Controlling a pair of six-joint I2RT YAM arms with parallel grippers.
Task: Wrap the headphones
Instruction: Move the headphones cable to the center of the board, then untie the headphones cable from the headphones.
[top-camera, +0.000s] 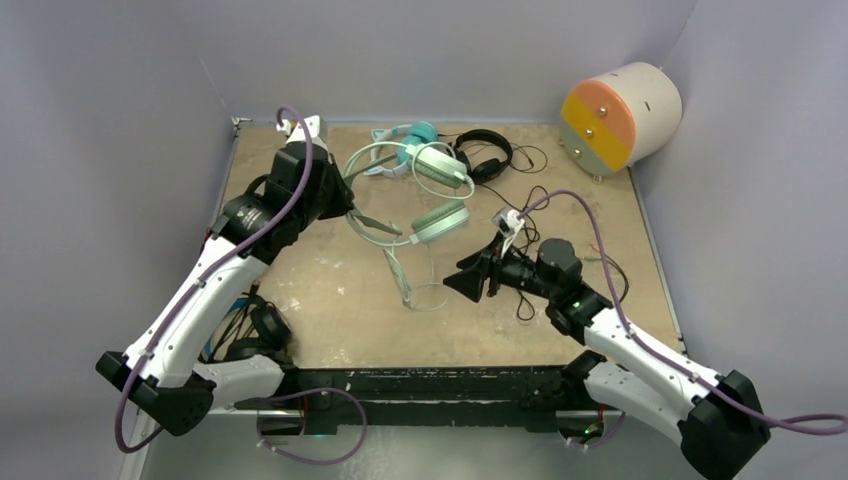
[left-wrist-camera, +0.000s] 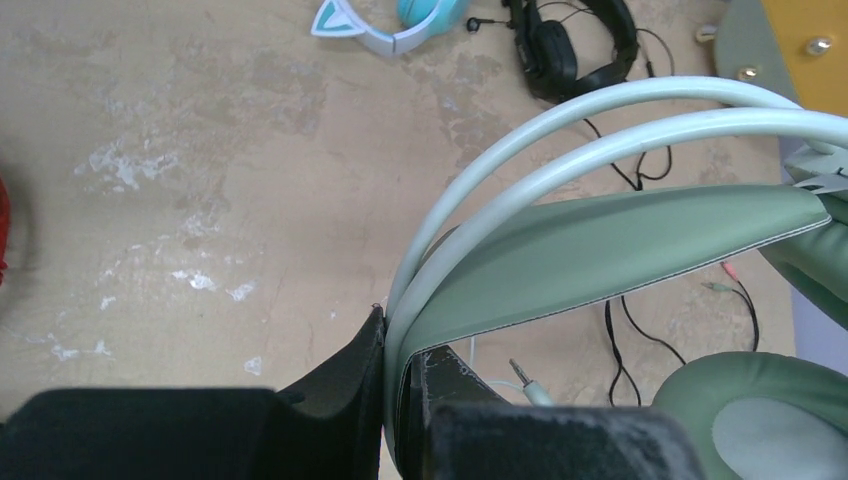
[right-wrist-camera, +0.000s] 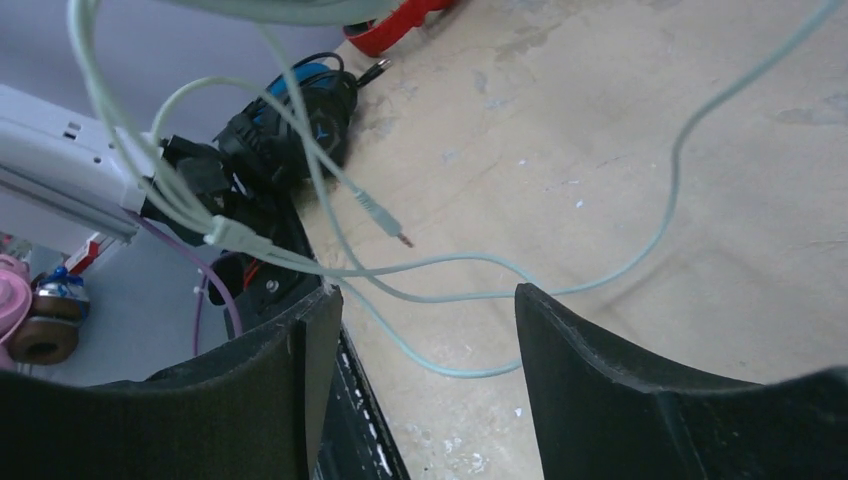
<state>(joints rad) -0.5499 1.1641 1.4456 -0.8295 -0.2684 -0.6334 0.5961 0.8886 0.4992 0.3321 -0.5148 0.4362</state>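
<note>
The left gripper (left-wrist-camera: 393, 375) is clamping the double headband of the mint-green headphones (top-camera: 441, 218). Its fingers are closed on the band at the bottom centre of the left wrist view. The headset seems to be hanging high above the surface (top-camera: 300, 300), with its 2 ear cups in the upper middle of the top view.

The right gripper (right-wrist-camera: 425, 330) is standing with its jaws apart and is gripping nothing. The thin mint cable (right-wrist-camera: 600, 270) is sagging in a loose loop across the gap in front of the jaws. I cannot tell if it is touching them. Its plug (right-wrist-camera: 385, 222) is dangling free, left of centre in the right wrist view.

No turn of cable is showing around the band, so I judge that the wrapping of this headset is only at the beginning: the holding is done, but the catching and winding of the cable are remaining.

The other 4 headsets are looking untouched:
- The teal cat-eared headphones (top-camera: 415, 135) and the small black headphones (top-camera: 485, 150) are lying at the top centre of the top view, and the black cable is spreading loose beside them.
- The black headphones with blue band (right-wrist-camera: 290, 110) and the red headphones (right-wrist-camera: 395, 25) are showing in the upper left of the right wrist view.

So most of the task is remaining.
</note>
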